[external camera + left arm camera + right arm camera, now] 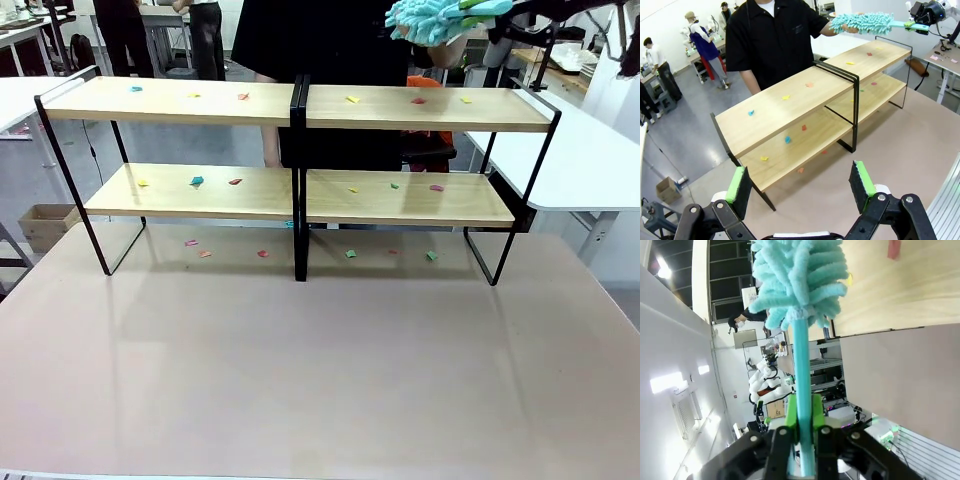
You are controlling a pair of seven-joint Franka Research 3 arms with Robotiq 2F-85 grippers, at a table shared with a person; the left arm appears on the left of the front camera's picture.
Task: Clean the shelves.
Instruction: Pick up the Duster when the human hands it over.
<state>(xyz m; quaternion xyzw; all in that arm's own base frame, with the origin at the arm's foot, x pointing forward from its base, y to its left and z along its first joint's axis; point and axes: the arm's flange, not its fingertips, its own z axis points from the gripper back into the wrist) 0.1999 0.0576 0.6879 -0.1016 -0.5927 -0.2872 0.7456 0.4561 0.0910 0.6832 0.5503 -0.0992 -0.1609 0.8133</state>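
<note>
Toward the far edge of your beige table (pixel 320 380) you'll see a loose row of small coloured scraps (pixel 351 254), pink, orange and green, lying flat on the top. Off its far left corner a cardboard box (pixel 45 225) sits on the floor. Beyond the far right corner stands a white table (pixel 590 165). Across from you stands a person in a black shirt (pixel 772 37); other people (pixel 705 42) stand at benches farther back.
</note>
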